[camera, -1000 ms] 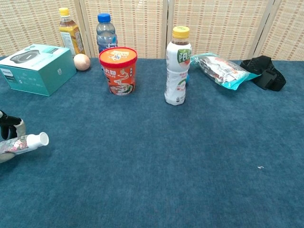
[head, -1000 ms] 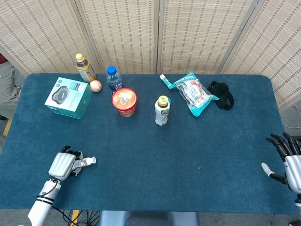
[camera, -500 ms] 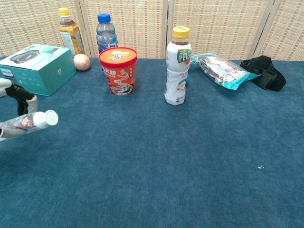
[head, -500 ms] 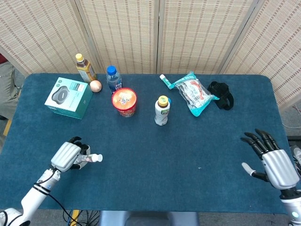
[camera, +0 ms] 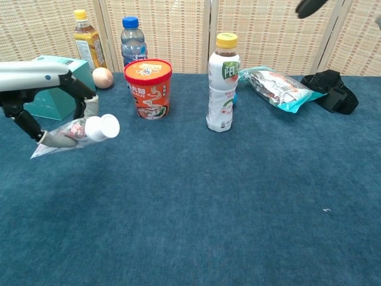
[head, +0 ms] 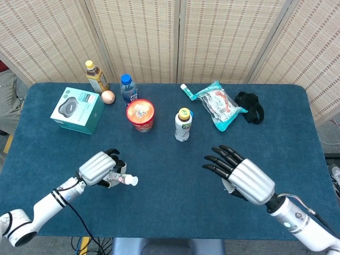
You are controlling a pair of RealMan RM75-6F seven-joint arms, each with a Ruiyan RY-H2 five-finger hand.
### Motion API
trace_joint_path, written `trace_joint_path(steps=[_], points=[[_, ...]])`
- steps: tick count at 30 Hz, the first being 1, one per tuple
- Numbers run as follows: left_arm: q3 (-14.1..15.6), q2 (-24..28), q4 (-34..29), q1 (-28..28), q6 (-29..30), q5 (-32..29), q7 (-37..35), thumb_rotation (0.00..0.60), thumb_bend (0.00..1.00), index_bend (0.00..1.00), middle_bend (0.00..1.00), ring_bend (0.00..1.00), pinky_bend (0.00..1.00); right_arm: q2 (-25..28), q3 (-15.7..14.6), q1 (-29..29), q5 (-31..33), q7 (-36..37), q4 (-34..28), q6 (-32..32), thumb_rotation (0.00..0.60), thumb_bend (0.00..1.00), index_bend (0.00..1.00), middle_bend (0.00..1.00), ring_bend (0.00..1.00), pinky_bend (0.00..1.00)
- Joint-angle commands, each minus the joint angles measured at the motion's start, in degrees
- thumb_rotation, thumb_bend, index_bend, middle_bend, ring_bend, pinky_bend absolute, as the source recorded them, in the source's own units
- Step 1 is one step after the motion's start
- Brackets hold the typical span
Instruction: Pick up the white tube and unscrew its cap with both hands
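My left hand grips the white tube and holds it above the table, left of centre. Its white cap points toward the right hand. My right hand hangs open over the table's right half, fingers spread toward the tube, with a wide gap between them. In the chest view only a dark fingertip of that hand shows at the top edge.
An orange cup, a yellow-capped white bottle, a blue-capped bottle, a tea bottle, an egg and a teal box stand at the back. A snack bag and a black strap lie back right.
The left hand has lifted the tube and carried it right, toward the centre. The right hand has come up from the right edge and moved left over the table, fingers spread.
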Motion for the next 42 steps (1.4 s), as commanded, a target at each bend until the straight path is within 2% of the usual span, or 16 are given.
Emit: trace_joint_path(steps=[1,5,8,19,30,42], points=[[-1.1,1.2,-1.4,-1.9,-2.0,-1.5,-1.4,0.6,0.43,0.61,0.69,0.47,0.19,-1.4,2.0,4.5,0.8,-2.6,-2.5,-5.5,0.6,0.86,0.23,0.19,0.03,0.1],[-2.1,2.4,-2.5,-4.1,-4.9,-3.8,-3.5,0.6,0.44,0.62,0.7,0.47,0.19,-3.7,3.6,7.7,2.7,-4.9,-3.1,-8.5,0.6,0.97,0.25,0.19,0.03,0.1],[-2.9,3.5,-3.3,-5.8,-7.7,-5.8,-4.9,0.6,0.44,0.61,0.7,0.47,0.19,-5.8,4.7,9.9,4.1,-7.7,-3.0,-10.4,0.6,1.0,0.28,0.19,0.03,0.1],[-5.2,5.4,-5.0,-9.8,-12.8,-11.0,-7.4,0.6,0.44,0.62,0.71,0.47,0.19,-13.4,7.3,16.7,11.1,-16.7,-1.1,-16.7,0.6,1.0,0.31,0.19,0.01,0.09],[-5.6,5.5,-5.0,-11.5,-15.5,-13.8,-9.7,0.6,0.44,0.63,0.72,0.48,0.19,-19.5,7.7,19.9,15.8,-23.4,3.1,-17.2,0.6,1.0,0.31,0.19,0.0,0.07],[-5.6,4.8,-5.1,-12.3,-16.2,-14.6,-9.6,0.6,0.44,0.63,0.72,0.48,0.19,-24.3,7.7,23.3,18.7,-25.4,7.2,-17.3,0.6,1.0,0.31,0.19,0.0,0.07]])
